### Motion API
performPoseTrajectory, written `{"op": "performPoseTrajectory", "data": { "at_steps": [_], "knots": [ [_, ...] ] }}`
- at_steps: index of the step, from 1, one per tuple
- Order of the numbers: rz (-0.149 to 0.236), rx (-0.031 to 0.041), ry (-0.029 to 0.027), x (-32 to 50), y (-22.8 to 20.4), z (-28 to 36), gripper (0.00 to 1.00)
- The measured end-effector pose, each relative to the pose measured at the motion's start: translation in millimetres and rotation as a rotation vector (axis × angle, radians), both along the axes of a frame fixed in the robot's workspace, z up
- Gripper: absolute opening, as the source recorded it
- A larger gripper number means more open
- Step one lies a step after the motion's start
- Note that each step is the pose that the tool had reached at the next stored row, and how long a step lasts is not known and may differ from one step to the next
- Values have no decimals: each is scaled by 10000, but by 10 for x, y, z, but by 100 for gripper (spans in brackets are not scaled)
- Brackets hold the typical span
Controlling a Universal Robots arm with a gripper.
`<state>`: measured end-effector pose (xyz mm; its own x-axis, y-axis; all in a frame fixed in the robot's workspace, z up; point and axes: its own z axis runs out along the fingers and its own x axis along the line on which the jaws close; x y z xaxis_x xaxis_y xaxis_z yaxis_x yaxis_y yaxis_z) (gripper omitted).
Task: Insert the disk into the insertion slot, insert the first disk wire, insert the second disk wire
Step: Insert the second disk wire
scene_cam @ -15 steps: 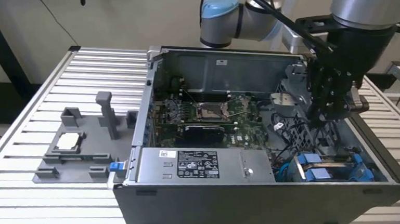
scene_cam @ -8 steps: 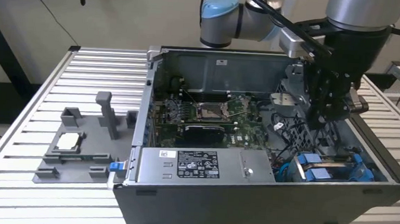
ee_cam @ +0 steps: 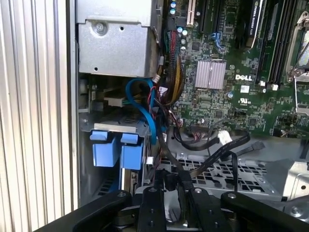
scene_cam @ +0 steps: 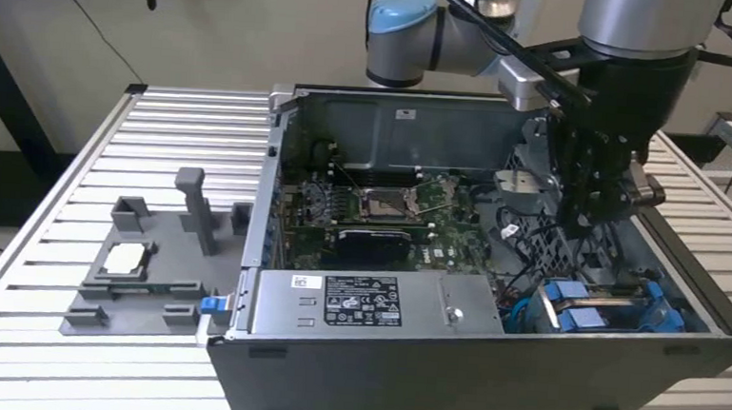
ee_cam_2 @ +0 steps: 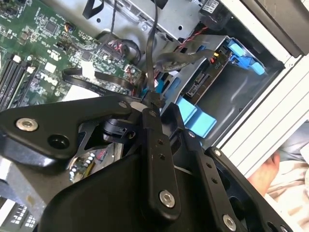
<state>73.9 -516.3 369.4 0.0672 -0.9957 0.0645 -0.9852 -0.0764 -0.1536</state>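
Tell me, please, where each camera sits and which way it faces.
Exterior view: off the arm, above, looking down into the computer case; shows arm and gripper.
First wrist view: at the wrist, facing the blue carrier tabs past the gripper.
Second wrist view: at the wrist, facing the gripper part open around a black wire.
All share the motherboard.

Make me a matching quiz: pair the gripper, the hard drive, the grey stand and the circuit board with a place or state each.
1 gripper
2 hard drive
3 grey stand
4 circuit board

A on the table, outside the case
B in the metal bay
C green, inside the case
D part open around a black wire

Pairs: 1-D, 2-B, 3-A, 4-C
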Motion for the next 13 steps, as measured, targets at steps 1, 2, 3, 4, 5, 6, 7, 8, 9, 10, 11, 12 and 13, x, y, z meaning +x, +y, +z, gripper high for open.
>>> {"op": "performPoseTrajectory", "data": {
  "at_steps": [1, 2, 3, 4, 5, 6, 7, 8, 9, 10, 11, 12, 13],
  "knots": [
    [31, -31, -30, -6, 7, -2, 27],
    [67, -60, -58, -10, 14, -2, 27],
    [97, -84, -86, -16, 21, -2, 27],
    [119, -99, -116, -24, 29, -3, 27],
    [134, -109, -143, -32, 36, -3, 27],
    [150, -119, -170, -41, 42, -3, 27],
    [163, -128, -191, -51, 47, -3, 27],
    [176, -135, -207, -61, 51, -2, 27],
    [191, -141, -220, -72, 56, -2, 27],
    [207, -144, -227, -83, 60, -2, 27],
    [224, -145, -232, -94, 63, -2, 27],
    [237, -146, -237, -102, 64, -1, 27],
    [253, -145, -246, -108, 64, 2, 27]
  ]
}}
